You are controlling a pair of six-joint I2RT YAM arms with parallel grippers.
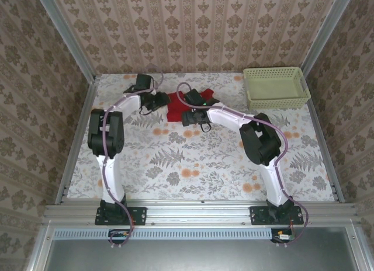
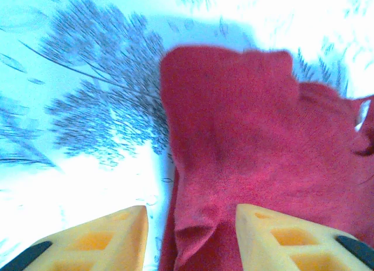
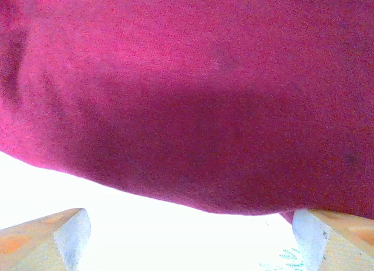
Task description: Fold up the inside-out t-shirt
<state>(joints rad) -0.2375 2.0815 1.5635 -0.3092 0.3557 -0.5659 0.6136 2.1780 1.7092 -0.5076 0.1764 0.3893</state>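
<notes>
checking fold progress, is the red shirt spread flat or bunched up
Mostly flat, partly folded: the t-shirt shows fairly straight edges from above, with overlapping creases in the left wrist view.

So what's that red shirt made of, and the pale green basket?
The t-shirt looks like soft knit cloth, perhaps cotton: matte, slightly fuzzy, creasing into folds. The basket looks like moulded plastic: stiff straight walls with a fine lattice, though it is small in view.

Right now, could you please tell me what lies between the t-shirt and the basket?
Bare floral table cover separates t-shirt and basket, per the top view.
</notes>
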